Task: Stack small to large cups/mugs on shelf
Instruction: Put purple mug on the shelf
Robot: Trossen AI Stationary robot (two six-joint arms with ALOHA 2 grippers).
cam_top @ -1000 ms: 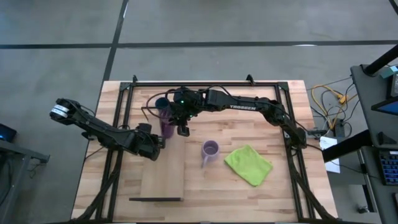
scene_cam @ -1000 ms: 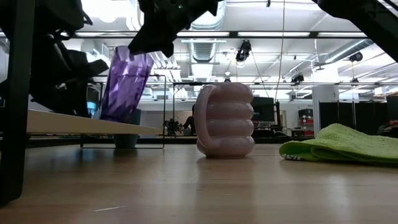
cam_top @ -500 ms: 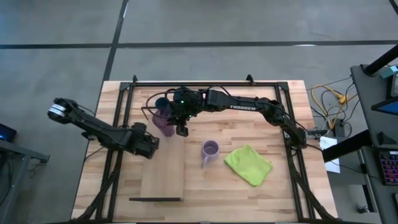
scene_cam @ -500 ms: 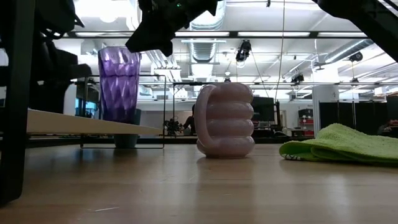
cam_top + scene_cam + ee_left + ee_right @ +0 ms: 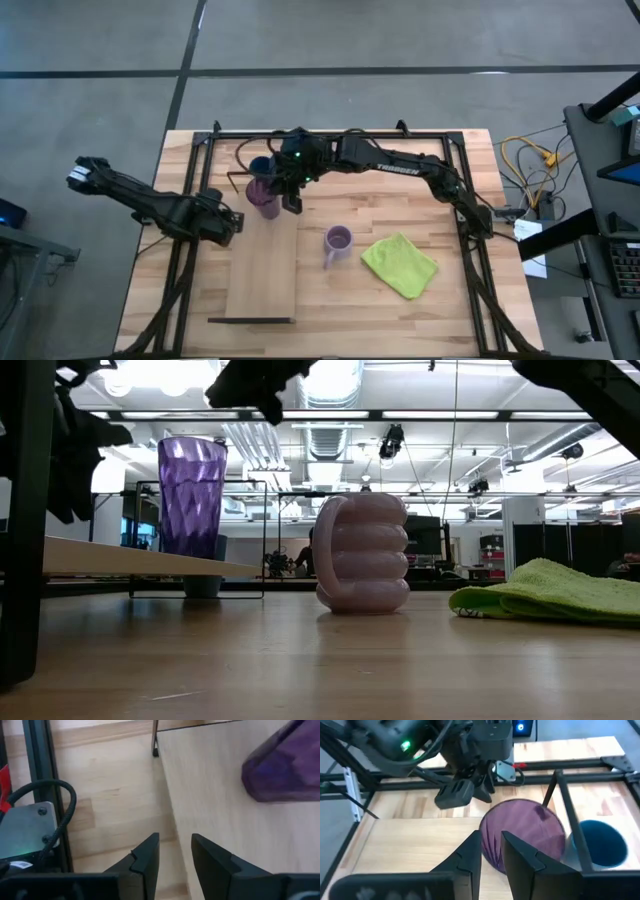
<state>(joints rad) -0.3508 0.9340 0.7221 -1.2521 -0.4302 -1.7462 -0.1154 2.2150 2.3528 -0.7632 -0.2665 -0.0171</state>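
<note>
The purple tumbler point(image 5: 263, 196) stands upright on its base on the far end of the wooden shelf point(image 5: 265, 280); it also shows in the low view point(image 5: 191, 495). The dark blue cup point(image 5: 260, 166) stands on the tabletop just beyond the shelf. The lilac mug point(image 5: 337, 241) stands on the tabletop to the right of the shelf. My right gripper point(image 5: 292, 203) hovers above and just right of the tumbler point(image 5: 525, 837), fingers a narrow gap apart, empty. My left gripper point(image 5: 232, 224) is at the shelf's left edge point(image 5: 172, 827), fingers a narrow gap apart, empty.
A green cloth point(image 5: 400, 265) lies at the right of the tabletop. A black metal frame point(image 5: 330, 135) runs along the table's far edge and both sides. The near part of the shelf is bare board.
The tumbler, tilted with its top toward the right a second ago, now stands upright on the shelf's far end. My right gripper has risen off its top. My left gripper has drawn back toward the table's left edge.
</note>
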